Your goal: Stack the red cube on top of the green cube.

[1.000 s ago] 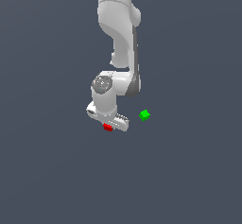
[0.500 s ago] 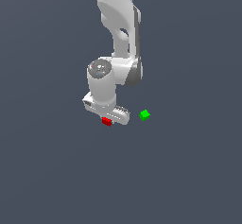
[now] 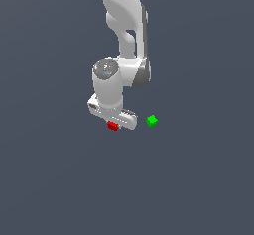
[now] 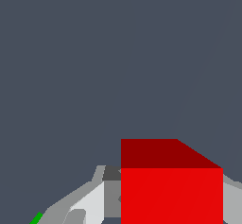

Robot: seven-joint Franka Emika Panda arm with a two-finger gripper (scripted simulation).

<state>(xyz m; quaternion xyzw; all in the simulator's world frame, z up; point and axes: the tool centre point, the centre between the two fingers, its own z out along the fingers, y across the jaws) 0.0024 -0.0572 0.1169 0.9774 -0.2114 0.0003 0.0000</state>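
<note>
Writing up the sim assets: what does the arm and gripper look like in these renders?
The arm is glossy white with rounded, tube-like links and a dark grey band at one joint. The gripper is a white, boxy block; its fingers render light grey and white in the wrist view. No cables or markings are visible.

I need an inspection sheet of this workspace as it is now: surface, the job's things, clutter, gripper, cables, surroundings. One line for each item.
Surface: plain dark grey-blue ground, uniform, no marks seen.
Job's things: red cube sits at the gripper's lower end and fills the near part of the wrist view; green cube stands apart toward the exterior view's right, with nothing on top of it.
Clutter: nothing seen.
Gripper: white gripper pointing down, fingers on both sides of the red cube; appears shut on it, contact not fully visible.
Cables: nothing seen.
Surroundings: only the white arm entering from the top; same dark background everywhere.
</note>
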